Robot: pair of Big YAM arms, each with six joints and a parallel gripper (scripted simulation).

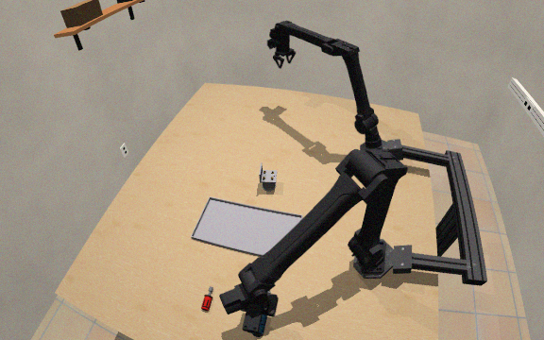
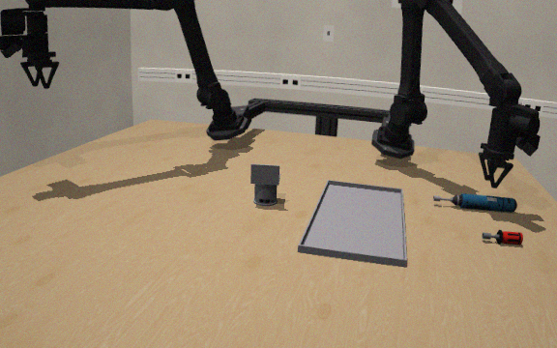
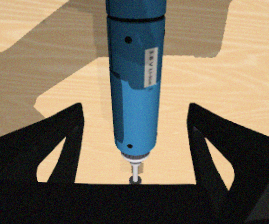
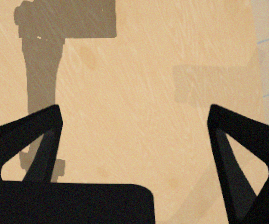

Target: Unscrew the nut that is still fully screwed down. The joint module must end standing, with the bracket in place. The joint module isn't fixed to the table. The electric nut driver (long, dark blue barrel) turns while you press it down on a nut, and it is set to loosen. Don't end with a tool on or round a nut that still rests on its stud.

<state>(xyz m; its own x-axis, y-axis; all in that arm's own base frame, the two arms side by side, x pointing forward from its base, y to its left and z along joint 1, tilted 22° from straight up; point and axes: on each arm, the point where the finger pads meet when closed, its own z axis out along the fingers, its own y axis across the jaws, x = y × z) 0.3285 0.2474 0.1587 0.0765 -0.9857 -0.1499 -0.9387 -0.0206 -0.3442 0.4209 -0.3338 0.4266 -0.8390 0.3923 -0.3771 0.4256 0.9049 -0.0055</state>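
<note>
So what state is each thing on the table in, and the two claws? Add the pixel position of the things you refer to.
Blue driver (image 2: pixel 488 202) (image 3: pixel 137 110): lying flat, ungripped.
Red driver (image 1: pixel 207 302) (image 2: pixel 512 238): lying flat.
Joint module (image 1: pixel 269 186) (image 2: pixel 265 192): standing upright.
Bracket (image 1: pixel 261 173) (image 2: pixel 265 174): on the module.
Tray (image 1: pixel 248 229) (image 2: pixel 356 222): empty.
Left claw (image 2: pixel 495 184) (image 3: pixel 136 107): open.
Right claw (image 2: pixel 41 86) (image 4: pixel 135 107): open.
</note>
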